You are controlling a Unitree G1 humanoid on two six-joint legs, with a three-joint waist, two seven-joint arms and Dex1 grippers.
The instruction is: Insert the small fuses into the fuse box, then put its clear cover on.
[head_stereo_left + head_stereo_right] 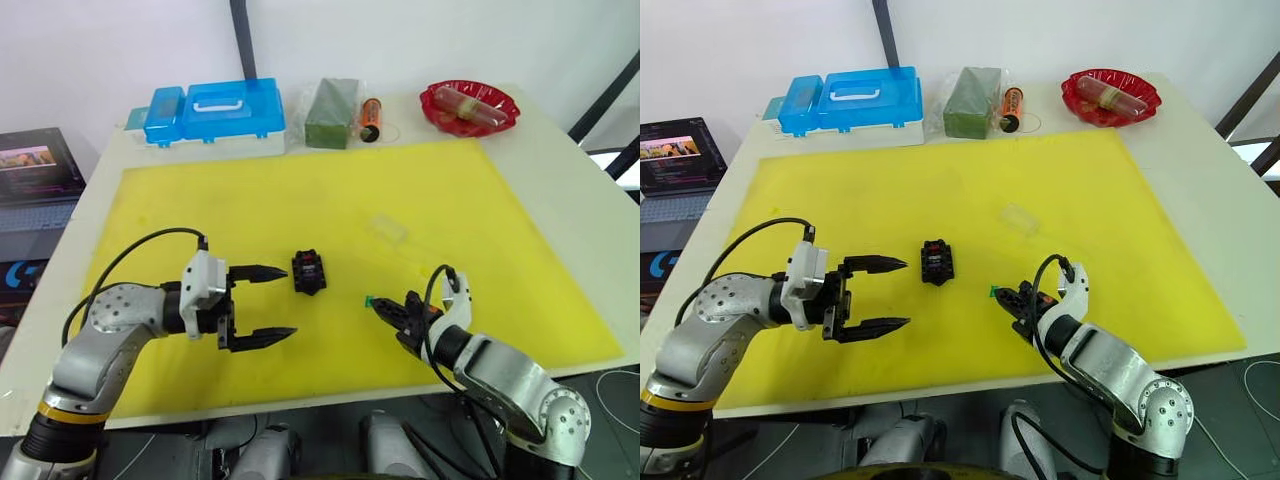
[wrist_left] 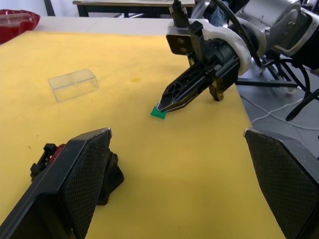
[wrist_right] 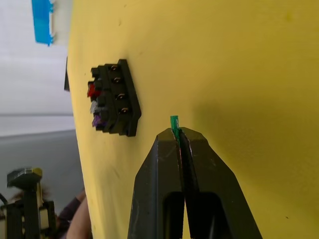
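Partway through, judging by the layout. Fuse box lying on the yellow mat near the middle of the bench, closer to its front edge; in the right wrist view 3 fuses already seated along one side: red, pale whitish and greyish-purple. Green fuse pinched tight at the tips of the right gripper, down at the mat surface, well apart from the fuse box toward the bench's right edge. Left gripper with fingers spread wide and empty, just beside the fuse box on the side toward the left edge. Clear cover resting alone on the mat, further toward the back edge, untouched. Left to do: 1 fuse to insert, then cover on.
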